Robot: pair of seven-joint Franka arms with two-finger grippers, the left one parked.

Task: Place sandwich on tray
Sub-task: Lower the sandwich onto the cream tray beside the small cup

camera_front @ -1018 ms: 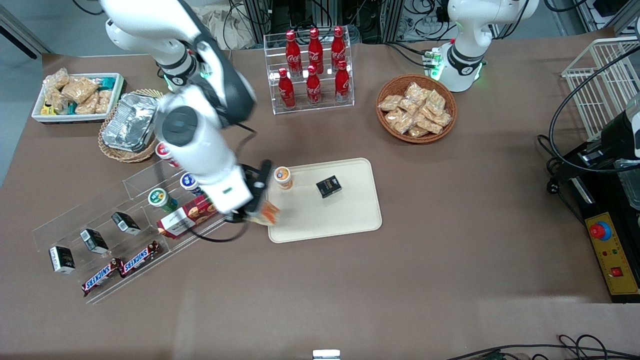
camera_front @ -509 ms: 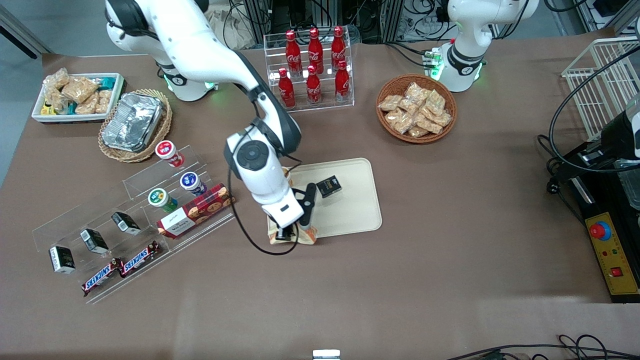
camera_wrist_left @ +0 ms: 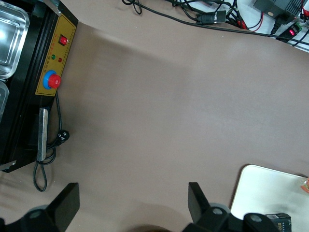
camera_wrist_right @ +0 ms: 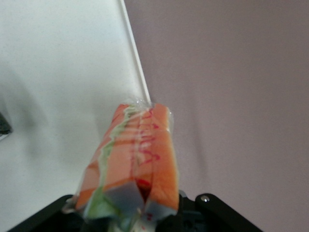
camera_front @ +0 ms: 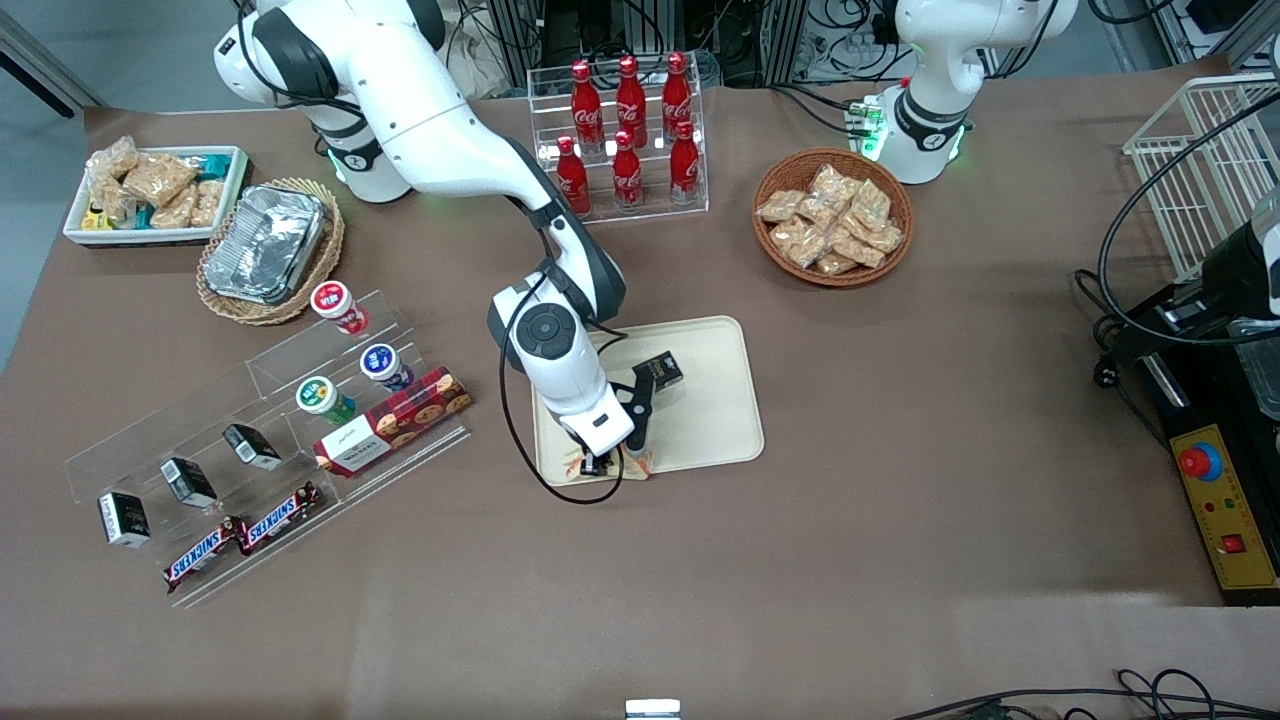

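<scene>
The sandwich (camera_wrist_right: 135,159), a clear-wrapped wedge with orange-red and green layers, is held in my right gripper (camera_front: 598,463). In the front view only its edges (camera_front: 641,463) show beside the hand. The gripper is shut on it, low over the rim of the cream-beige tray (camera_front: 710,425) nearest the front camera, at the tray's corner toward the working arm's end. In the right wrist view the sandwich tip hangs over the tray rim (camera_wrist_right: 135,72), with tray surface on one side and brown table (camera_wrist_right: 231,72) on the other. The tray corner also shows in the left wrist view (camera_wrist_left: 270,186).
A small black box (camera_front: 658,372) lies on the tray. An acrylic shelf with a cookie box (camera_front: 392,420), cups and bars stands toward the working arm's end. A cola bottle rack (camera_front: 625,130) and a basket of snack packets (camera_front: 832,218) stand farther from the camera.
My right arm has swung from the acrylic shelf to over the tray, carrying the sandwich, and has come lower over the tray's near rim.
</scene>
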